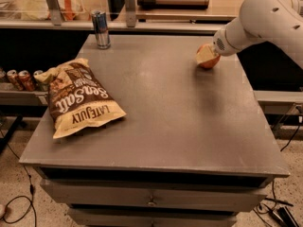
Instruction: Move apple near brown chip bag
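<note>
End effector (205, 55): at the far right of the tabletop (180, 126), against the apple (210, 63); we cannot tell its grip. We list the apple there, partly covered. The brown chip bag (80, 98) lies flat near the left edge, well apart from the apple. A silver can (100, 30) stands upright at the far left corner.
</note>
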Available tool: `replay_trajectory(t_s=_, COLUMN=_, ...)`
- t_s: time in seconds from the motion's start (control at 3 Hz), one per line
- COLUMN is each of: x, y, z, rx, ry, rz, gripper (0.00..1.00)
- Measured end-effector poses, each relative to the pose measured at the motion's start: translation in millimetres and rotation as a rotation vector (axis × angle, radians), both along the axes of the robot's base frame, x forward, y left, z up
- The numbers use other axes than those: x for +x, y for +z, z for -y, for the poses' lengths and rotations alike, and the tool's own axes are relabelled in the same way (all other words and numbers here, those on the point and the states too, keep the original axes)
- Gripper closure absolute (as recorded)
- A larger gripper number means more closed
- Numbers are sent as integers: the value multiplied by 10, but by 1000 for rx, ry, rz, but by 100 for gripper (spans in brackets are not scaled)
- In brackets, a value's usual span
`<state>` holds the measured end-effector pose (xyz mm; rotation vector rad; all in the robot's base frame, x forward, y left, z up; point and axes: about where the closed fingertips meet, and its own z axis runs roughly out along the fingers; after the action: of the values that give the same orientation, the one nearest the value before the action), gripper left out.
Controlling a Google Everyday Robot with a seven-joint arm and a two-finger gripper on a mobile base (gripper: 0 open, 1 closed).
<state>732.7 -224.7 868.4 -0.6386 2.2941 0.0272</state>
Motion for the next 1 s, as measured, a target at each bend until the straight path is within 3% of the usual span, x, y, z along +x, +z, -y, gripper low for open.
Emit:
replay_trajectory(t_s=0.33, x=-11, y=-7, z=6, rx=1, ry=7, rz=-2, gripper=64)
replay_trajectory(t_s=0.67, x=-62, y=71, z=-76, rx=9, ry=52, rz=5, gripper=86)
replay_trajectory(t_s=1.0, x=-155, y=329, z=-170, rx=27, ry=119, rz=44, gripper=100)
